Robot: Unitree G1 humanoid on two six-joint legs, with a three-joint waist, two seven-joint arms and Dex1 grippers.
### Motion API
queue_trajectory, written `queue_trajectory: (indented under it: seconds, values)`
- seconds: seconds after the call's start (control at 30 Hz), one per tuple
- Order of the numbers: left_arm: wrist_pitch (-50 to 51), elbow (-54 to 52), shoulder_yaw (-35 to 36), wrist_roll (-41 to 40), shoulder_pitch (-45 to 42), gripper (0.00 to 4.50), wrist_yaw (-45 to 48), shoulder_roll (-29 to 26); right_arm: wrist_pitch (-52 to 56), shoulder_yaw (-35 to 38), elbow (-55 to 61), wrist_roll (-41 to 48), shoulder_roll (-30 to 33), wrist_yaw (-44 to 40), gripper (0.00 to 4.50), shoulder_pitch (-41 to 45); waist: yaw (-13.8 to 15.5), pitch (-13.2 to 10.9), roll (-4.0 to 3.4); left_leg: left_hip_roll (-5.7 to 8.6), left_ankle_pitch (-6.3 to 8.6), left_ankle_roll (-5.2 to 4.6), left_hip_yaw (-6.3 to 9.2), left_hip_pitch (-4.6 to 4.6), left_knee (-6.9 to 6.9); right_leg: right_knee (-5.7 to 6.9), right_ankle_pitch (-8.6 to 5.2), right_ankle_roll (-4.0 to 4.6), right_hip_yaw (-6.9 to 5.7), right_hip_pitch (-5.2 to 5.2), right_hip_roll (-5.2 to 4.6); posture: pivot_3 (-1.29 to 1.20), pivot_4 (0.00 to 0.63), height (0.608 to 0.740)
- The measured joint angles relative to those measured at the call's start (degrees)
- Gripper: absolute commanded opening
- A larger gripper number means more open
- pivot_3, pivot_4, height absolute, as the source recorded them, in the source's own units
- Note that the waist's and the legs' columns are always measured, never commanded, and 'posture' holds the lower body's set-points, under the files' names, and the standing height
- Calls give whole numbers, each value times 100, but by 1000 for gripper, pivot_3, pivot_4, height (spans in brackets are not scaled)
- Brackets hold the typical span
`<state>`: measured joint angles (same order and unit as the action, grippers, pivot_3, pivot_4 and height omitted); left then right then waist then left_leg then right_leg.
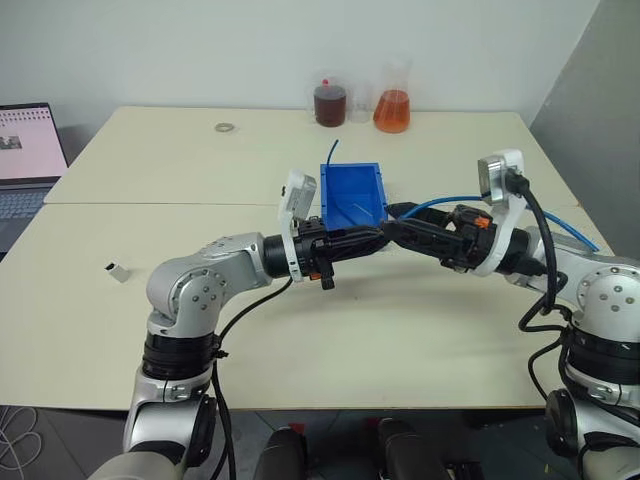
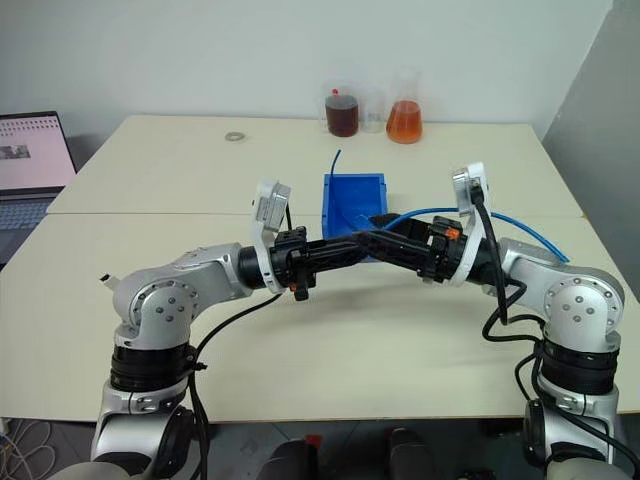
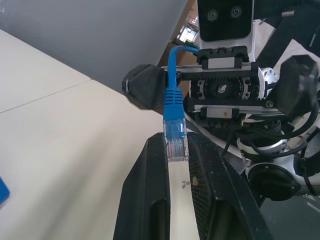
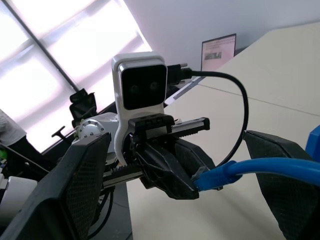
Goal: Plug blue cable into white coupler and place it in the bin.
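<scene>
On the pale desk (image 1: 300,340) the white coupler (image 1: 118,271) lies far out on the robot's left, well apart from both arms, while the bin (image 1: 351,194) sits just behind them. The left gripper (image 3: 176,150) has its fingers clamped on the clear plug of the blue cable (image 3: 173,100), a thin light-blue cord with a ribbed boot, and the right gripper (image 4: 175,165) stands wide apart facing it. The risk I judge is the plug twisting or slipping in that narrow pinch, since the trailing cord could tug it askew.

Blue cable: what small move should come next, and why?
Probably the right gripper should close on the blue cable: it stands open beside it, the left gripper pinches the plug, and the white coupler lies untouched near the table's left edge.
</scene>
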<state>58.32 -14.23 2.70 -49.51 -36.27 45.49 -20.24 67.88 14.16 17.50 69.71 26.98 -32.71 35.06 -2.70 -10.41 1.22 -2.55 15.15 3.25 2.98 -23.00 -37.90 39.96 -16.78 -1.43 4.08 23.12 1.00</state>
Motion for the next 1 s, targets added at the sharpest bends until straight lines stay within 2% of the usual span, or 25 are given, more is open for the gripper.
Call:
queue_trajectory:
  seconds: [0.07, 0.17, 0.4, 0.5, 0.7, 0.73, 0.93, 0.97, 1.0]
  values:
    - [-1, -25, 0, 0, 7, 244, -24, -1, 1, -35, 0, 89, 39, -1, 4500, -1, 1, 0, 0, 0, 0, 0, 0, 0, 0, 0, 0, 0, 0, 0, 0, 0, 150, 740]
    - [-4, -47, 0, 0, 8, 244, -47, -21, 1, -94, -9, 134, 81, -1, 4067, -1, 0, 0, 0, 0, 0, 0, 0, 0, 0, 0, 0, 0, 0, 0, 0, 0, 150, 740]
    - [-8, -115, 0, -40, 13, 244, -31, -90, -19, -118, -199, 178, 146, -2, 2271, -1, 1, 0, 0, 0, 0, 0, -1, 0, 1, -1, 0, 0, 0, 0, 0, 0, 150, 740]
    - [-8, -176, 0, -105, 76, 244, -32, -108, -26, -152, -253, 178, 182, -12, 1707, -1, 0, 0, 0, 0, 0, 0, -1, 0, 1, -1, 0, -1, 1, 1, 0, 0, 150, 740]
    - [-8, -217, 0, -219, 84, 244, -33, -156, -62, -157, -290, 183, 215, -11, 297, -8, 1, -1, 0, 0, 0, 0, -1, 0, 1, -2, -1, -1, 1, 1, 0, 0, 150, 740]
    - [-9, -215, 0, -222, 84, 244, -33, -156, -71, -158, -290, 189, 215, -20, 172, -8, 0, -1, 0, 0, 0, 0, -2, 0, 1, -2, -1, -1, 0, 1, 0, 0, 150, 740]
    - [-57, -213, -12, -209, 83, 244, -29, -156, -168, -205, -290, 162, 255, -90, 168, -17, 0, -1, 1, 0, 0, 0, -2, 0, 2, -3, -1, -1, 1, 1, 0, 0, 150, 740]
    - [-79, -209, -14, -208, 83, 945, -28, -157, -212, -230, -290, 117, 258, -104, 168, -15, 0, -1, 1, 0, 0, 0, -2, 0, 2, -3, -1, -1, 1, 1, 1, 0, 150, 740]
    - [-86, -193, -14, -209, 83, 1007, -32, -160, -249, -263, -289, 84, 262, -107, 168, -13, 0, -1, 1, 0, 0, 0, -2, 0, 2, -3, -1, -1, 1, 1, 1, 0, 150, 740]
